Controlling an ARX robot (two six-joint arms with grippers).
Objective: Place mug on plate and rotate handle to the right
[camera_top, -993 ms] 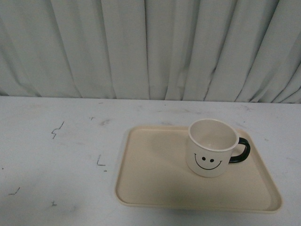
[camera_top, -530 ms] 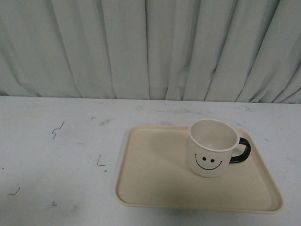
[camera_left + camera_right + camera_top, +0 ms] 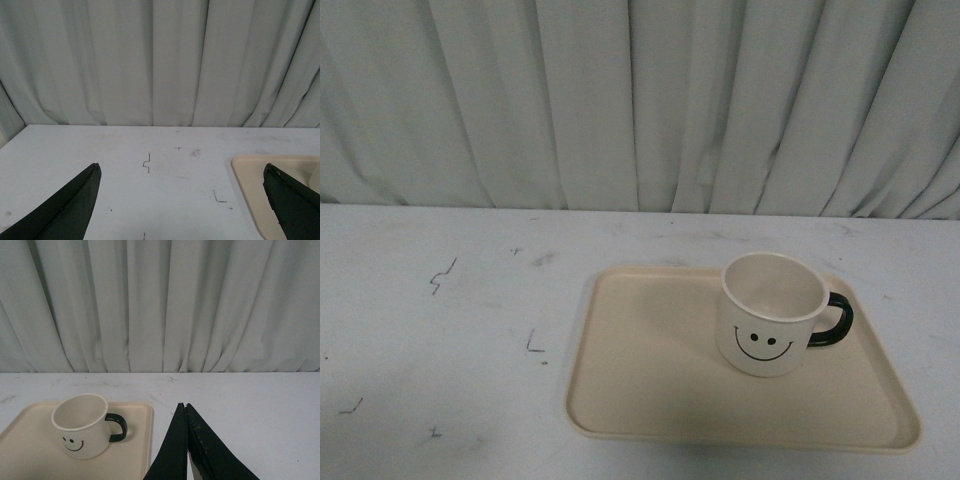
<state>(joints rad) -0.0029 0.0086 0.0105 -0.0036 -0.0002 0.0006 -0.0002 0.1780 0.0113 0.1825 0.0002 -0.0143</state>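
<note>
Mug [image 3: 771,314] sits upright on the plate [image 3: 650,390], toward its right side, handle [image 3: 834,321] pointing right. Nothing has shifted over the last second, so I judge the task done. My left claw [image 3: 182,210] is spread wide over the table [image 3: 440,330], empty; my right claw [image 3: 186,445] is pressed together beside the plate, clear of the mug.

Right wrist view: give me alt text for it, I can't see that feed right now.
A cream mug with a black smiley face stands upright on a beige plate, its dark handle pointing toward the right gripper. The gripper's black fingers are shut together, empty, apart from the mug over a white table, with pale curtains behind.
</note>
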